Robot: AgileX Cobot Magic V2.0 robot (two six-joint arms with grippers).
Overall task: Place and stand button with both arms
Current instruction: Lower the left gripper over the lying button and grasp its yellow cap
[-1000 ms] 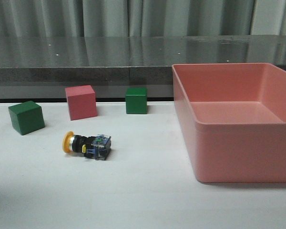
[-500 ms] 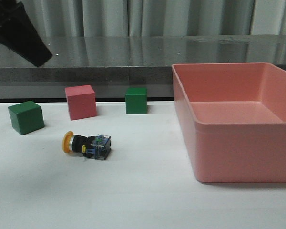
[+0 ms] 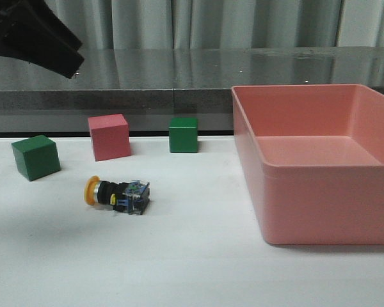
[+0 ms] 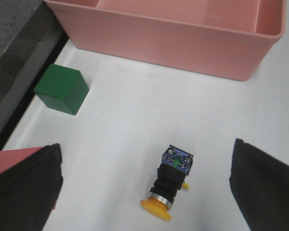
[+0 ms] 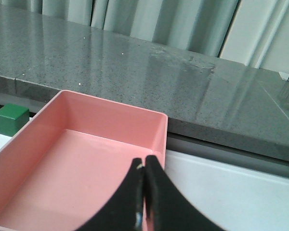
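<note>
The button (image 3: 115, 193) lies on its side on the white table, yellow cap toward the left, clear bluish base toward the right. In the left wrist view the button (image 4: 171, 182) is below and between the two black fingers (image 4: 24, 192), far from both. My left gripper (image 4: 147, 147) is open and high above it; in the front view only part of the left arm (image 3: 35, 38) shows, at the top left. Over the pink bin, my right gripper (image 5: 144, 166) is shut with nothing in it. It is outside the front view.
A large pink bin (image 3: 320, 211) fills the right of the table. A green cube (image 3: 35, 157), a pink cube (image 3: 109, 136) and another green cube (image 3: 183, 134) stand behind the button. A grey stone ledge (image 3: 179, 96) runs along the back.
The left arm has come into the front view at the top left and moved a little to the right. The button and the cubes have not moved.
</note>
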